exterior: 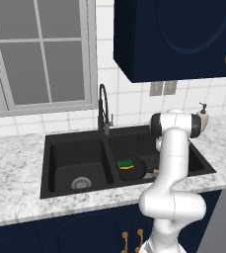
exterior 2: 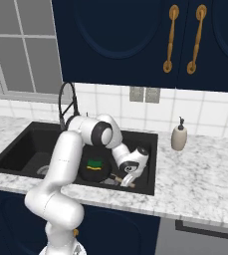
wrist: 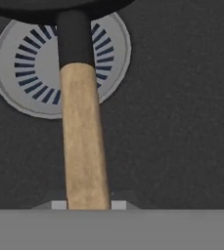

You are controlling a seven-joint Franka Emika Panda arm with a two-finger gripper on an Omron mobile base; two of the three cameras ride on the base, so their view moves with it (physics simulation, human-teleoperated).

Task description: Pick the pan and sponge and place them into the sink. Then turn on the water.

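Note:
The black pan [exterior: 132, 171] lies in the right basin of the black sink [exterior: 75, 139], and the yellow and green sponge [exterior: 126, 162] rests on top of it. From the right, the pan [exterior 2: 96, 172] and sponge [exterior 2: 93, 163] sit just left of my hand. My gripper [exterior 2: 127, 181] reaches down into that basin at the pan's wooden handle [exterior 2: 120, 180]. In the hand view the handle [wrist: 84, 146] runs straight up from between my fingers, crossing the silver drain [wrist: 15, 63]. The gripper [wrist: 88, 205] looks shut on the handle. No water runs from the faucet [exterior: 103, 106].
The left basin holds only its drain [exterior: 81, 183]. A beige soap dispenser [exterior 2: 179, 136] stands on the marble counter right of the sink. Dark blue wall cabinets [exterior 2: 135, 40] hang overhead, and a window [exterior: 35, 54] lies behind the sink on the left.

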